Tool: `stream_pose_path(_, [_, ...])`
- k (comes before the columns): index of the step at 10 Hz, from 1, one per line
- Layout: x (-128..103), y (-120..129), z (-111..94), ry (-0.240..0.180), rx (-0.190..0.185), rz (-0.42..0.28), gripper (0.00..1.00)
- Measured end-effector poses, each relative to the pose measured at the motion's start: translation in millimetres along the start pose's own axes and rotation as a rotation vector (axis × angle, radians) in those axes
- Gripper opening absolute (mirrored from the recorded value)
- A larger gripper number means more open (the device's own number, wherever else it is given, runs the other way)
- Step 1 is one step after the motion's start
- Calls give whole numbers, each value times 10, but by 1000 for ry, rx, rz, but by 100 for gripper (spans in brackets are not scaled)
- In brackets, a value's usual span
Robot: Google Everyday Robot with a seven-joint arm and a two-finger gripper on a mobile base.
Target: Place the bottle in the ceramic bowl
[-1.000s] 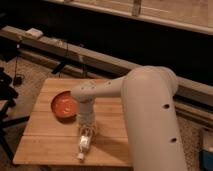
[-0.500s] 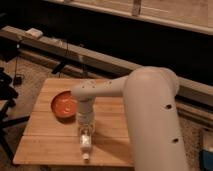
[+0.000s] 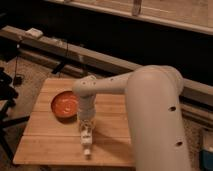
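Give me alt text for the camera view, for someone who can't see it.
A white robot arm reaches down over a wooden table, its gripper right at a pale bottle near the front edge. An empty orange-red ceramic bowl sits farther back.
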Motion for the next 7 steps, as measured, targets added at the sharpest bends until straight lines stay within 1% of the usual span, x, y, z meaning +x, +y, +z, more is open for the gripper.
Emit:
stream_pose_path(1, [-13, 11, -130, -15, 3, 0, 0])
stream_pose_path(2, [-31, 38, -343, -40, 12, -11, 0])
stream_pose_path(4, [-98, 152, -684, -76, 14, -58, 0])
stream_pose_path(5, [-142, 227, -773, -88, 13, -81, 0])
stream_pose_path(6, [-231, 372, -868, -102, 12, -125, 0])
stream_pose_path(7, [-315, 492, -916, -105, 12, -164, 0])
